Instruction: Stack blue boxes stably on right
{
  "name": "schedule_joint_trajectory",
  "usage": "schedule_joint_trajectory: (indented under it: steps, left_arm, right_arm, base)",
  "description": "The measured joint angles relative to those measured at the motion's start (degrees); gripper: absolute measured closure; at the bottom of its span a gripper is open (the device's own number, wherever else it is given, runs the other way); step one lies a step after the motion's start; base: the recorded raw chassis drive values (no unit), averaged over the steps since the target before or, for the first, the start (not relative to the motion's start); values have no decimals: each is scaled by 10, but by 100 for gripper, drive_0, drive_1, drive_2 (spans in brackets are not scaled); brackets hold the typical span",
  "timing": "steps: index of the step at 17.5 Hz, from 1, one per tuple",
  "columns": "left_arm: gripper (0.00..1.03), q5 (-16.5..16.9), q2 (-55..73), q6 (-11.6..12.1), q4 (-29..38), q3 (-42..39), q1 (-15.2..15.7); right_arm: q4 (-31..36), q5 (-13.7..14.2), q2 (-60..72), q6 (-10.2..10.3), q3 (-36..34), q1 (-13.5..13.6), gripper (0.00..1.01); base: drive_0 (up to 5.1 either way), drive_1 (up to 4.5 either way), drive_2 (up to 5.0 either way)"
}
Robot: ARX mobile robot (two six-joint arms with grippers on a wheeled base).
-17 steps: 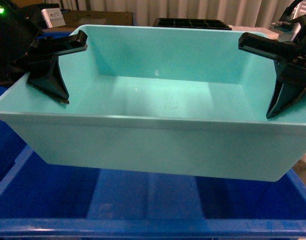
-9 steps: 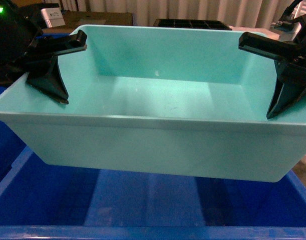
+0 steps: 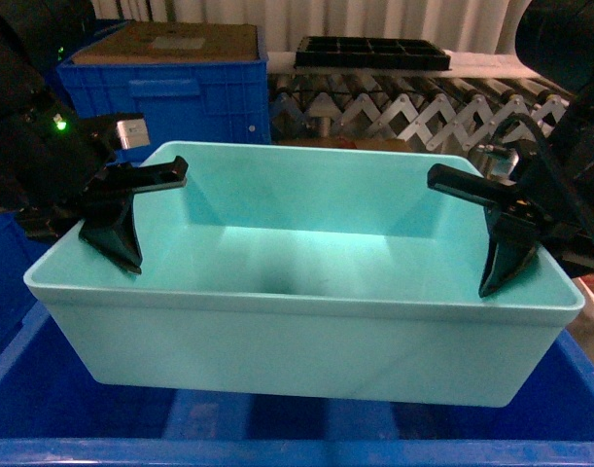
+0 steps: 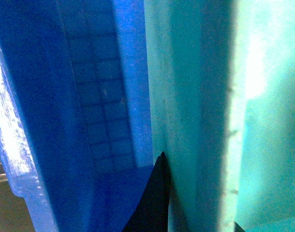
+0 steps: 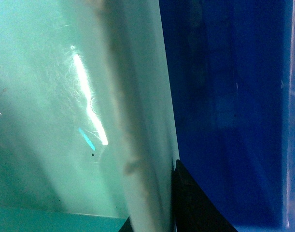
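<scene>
A single blue box, a turquoise tub, is level over the open dark blue crate. Whether its bottom touches the crate I cannot tell. My left gripper is shut on the tub's left wall, one finger inside and one outside. My right gripper is shut on the right wall the same way. In the left wrist view my left gripper straddles the tub wall, a black finger pressing its outer face. In the right wrist view my right gripper pinches the tub wall.
Behind the tub at the back left stands another dark blue crate with a cardboard top. A black compartment tray lies on a roller conveyor at the back. The crate's walls run close beside both held sides.
The tub, held by both grippers, now looks smaller and lower in the head view. The back crate and the conveyor have come into sight above it.
</scene>
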Motion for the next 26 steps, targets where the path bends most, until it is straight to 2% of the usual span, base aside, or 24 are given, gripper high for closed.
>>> schedule_joint_trajectory:
  steps: [2, 4, 7, 9, 11, 13, 15, 17, 20, 21, 22, 23, 24, 25, 26]
  left_arm:
    - [101, 0, 19, -2, 7, 2, 0]
    - [101, 10, 60, -7, -2, 5, -1]
    - [101, 12, 94, -5, 8, -3, -2]
    - [101, 6, 106, 13, 47, -16, -2]
    - [101, 3, 117, 21, 46, -5, -2]
    - [83, 10, 121, 53, 45, -1, -2]
    - [60, 21, 120, 76, 29, 19, -7]
    - [40, 26, 113, 87, 17, 31, -10]
    - [10, 33, 90, 92, 3, 34, -5]
    - [3, 32, 71, 92, 6, 28, -1]
    - [6, 42, 24, 85, 1, 9, 7]
    - [5, 54, -32, 72, 1, -7, 13]
    - [5, 59, -117, 55, -14, -17, 21]
    - [5, 62, -174, 42, -19, -23, 23]
    - [5, 57, -233, 16, -5, -56, 19]
  right_arm:
    - [36, 4, 12, -15, 0, 0, 99]
    - [68, 16, 37, -47, -2, 0, 99]
    - [98, 22, 62, -70, -9, 0, 99]
    - [124, 22, 71, -82, -23, 0, 99]
    - [129, 17, 75, -89, -34, 0, 99]
    - [113, -4, 75, -86, -37, -4, 79]
    - [61, -3, 75, -87, -14, -3, 57]
    - [41, 2, 68, -84, -6, -3, 37]
    - [31, 0, 41, -74, -14, -2, 5]
    - [38, 6, 25, -67, -25, -2, 1]
    - [40, 31, -11, -55, -48, -1, 4]
    - [26, 45, -57, -35, -64, 1, 3]
    - [-5, 43, -124, -4, -69, 1, 3]
    - [-32, 34, -176, 17, -67, 1, 3]
    - [-75, -41, -209, 93, -59, 1, 3]
  base:
    - [0, 0, 0]
    - [0, 0, 0]
    - [0, 0, 0]
    - [0, 0, 0]
    - [0, 0, 0]
    - [0, 0, 0]
    - [0, 0, 0]
    - [0, 0, 0]
    - [0, 0, 0]
    - [0, 0, 0]
    - [0, 0, 0]
    - [0, 0, 0]
    - [0, 0, 0]
    - [0, 0, 0]
    - [0, 0, 0]
